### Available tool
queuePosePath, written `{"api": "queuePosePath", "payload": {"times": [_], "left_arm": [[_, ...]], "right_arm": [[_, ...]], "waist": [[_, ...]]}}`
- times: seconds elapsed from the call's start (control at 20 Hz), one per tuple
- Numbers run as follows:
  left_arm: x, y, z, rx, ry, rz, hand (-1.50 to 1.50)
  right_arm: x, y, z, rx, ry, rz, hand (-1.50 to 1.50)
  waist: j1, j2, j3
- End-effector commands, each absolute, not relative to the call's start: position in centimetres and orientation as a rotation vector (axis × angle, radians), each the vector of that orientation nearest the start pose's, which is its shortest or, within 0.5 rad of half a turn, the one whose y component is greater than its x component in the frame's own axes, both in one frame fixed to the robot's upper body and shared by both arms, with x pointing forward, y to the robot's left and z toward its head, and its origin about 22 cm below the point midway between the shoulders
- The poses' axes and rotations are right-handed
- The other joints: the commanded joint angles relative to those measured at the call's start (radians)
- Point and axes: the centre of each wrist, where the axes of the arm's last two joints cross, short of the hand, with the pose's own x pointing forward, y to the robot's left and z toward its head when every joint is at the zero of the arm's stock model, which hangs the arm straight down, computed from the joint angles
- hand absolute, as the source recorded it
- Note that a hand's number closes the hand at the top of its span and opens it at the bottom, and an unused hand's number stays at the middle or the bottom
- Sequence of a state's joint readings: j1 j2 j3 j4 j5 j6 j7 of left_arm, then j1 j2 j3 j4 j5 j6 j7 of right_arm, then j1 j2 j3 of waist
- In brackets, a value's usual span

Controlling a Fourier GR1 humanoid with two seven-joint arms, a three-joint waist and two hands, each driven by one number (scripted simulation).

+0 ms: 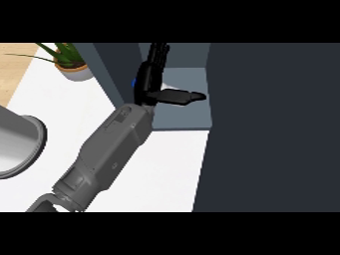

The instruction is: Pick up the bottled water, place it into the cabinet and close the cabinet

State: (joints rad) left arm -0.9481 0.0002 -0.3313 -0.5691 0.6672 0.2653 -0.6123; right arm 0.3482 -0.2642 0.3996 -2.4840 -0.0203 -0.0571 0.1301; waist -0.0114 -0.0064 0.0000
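Nearest, one grey forearm (110,152) crosses the white desk (69,107); which arm it is cannot be told. Beyond it the hand (158,82) reaches into the open cabinet (183,107), thumb jutting sideways, fingers stretched upward; a sliver of blue behind them may be the bottled water (135,83), though whether it is clasped cannot be told. Judged step: grasping. Next: withdraw with the bottle. Farther off, left of the hand, sits a potted plant (69,62).
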Motion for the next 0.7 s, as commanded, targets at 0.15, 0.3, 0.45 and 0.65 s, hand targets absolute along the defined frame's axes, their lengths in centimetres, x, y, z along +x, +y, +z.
{"api": "queuePosePath", "payload": {"times": [0.15, 0.3, 0.45, 0.65], "left_arm": [[36.1, 7.7, 2.6, -0.357, -1.848, 0.072, 1.50], [33.6, 9.1, 1.9, -0.378, -1.832, 0.053, 1.50], [31.2, 10.3, 1.0, -0.364, -1.836, 0.057, 1.50], [28.1, 13.1, 1.4, -0.342, -1.813, 0.074, 1.50]], "right_arm": [[8.5, -19.5, 17.2, 0.207, -1.979, 0.274, -1.50], [10.0, -20.1, 16.9, 0.175, -1.970, 0.394, -1.50], [10.4, -20.2, 16.3, 0.174, -1.900, 0.536, 1.50], [9.1, -19.6, 16.9, 0.277, -1.821, 0.621, 1.50]], "waist": [[0.021, -0.007, -0.001], [0.043, -0.010, -0.001], [0.043, -0.010, 0.000], [0.036, -0.009, 0.000]]}}
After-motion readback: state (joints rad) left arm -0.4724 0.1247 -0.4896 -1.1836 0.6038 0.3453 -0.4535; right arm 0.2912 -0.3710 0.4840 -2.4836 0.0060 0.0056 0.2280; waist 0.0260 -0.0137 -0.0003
